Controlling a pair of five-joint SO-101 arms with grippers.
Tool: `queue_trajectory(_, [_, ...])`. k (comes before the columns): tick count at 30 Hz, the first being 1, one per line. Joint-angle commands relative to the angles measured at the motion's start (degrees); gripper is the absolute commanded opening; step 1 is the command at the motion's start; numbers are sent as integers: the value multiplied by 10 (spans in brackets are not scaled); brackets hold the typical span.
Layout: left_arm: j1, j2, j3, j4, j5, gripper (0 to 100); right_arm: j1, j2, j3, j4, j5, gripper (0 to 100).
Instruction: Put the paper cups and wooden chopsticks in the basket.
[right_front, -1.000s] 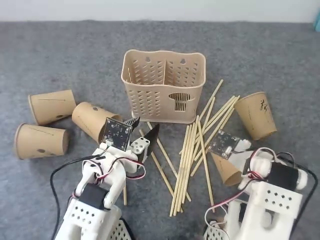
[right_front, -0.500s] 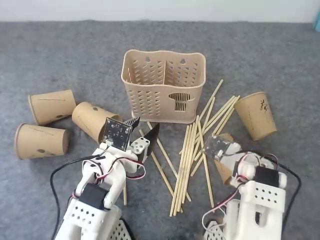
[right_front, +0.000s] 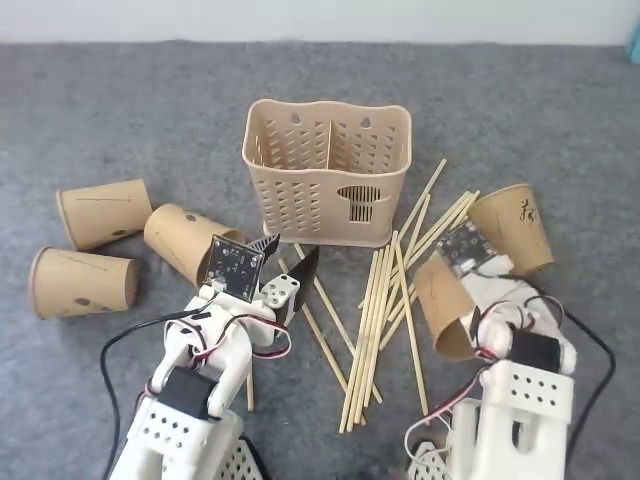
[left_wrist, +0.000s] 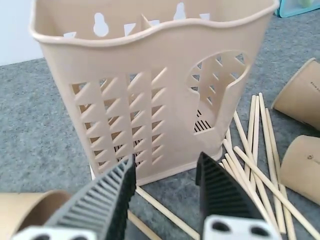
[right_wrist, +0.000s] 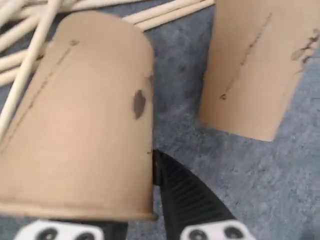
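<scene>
Five cups (right_front: 80, 282) are out on the grey mat (right_front: 150, 100), none in the basket (right_front: 328, 170) yet. Right gripper (right_wrist: 150, 162) is clamped on one cup (right_front: 443, 305) at its rim. One finger (right_wrist: 182, 200) lies outside the wall; the other is probably inside the mouth, though the cup hides it. That rim pinch suits a thin paper wall and leaves the base leading, so the cup could go base-first into a compartment. It sits tilted between the chopsticks (right_front: 385, 295) and another cup (right_front: 512, 228). Left gripper (right_front: 285, 268) hovers well above the mat, jaws apart and empty, facing the basket front above the nearest chopsticks, likely placed for a stick pick. Three of the cups lie on their sides on that arm's side.
</scene>
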Motion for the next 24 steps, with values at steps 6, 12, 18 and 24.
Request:
queue_trajectory(6, [-3, 4, -1, -18, -4, 191, -29, 1, -236, 228, -59, 9])
queue_trajectory(12, [-3, 4, -1, -18, -4, 191, -42, 127, -407, 343, -112, 9])
queue_trajectory(18, [-3, 4, 0, -18, -15, 191, -39, 324, -621, 433, -182, 9])
queue_trajectory(24, [-3, 0, 10, -20, -35, 191, -41, 414, -809, 463, -260, 9])
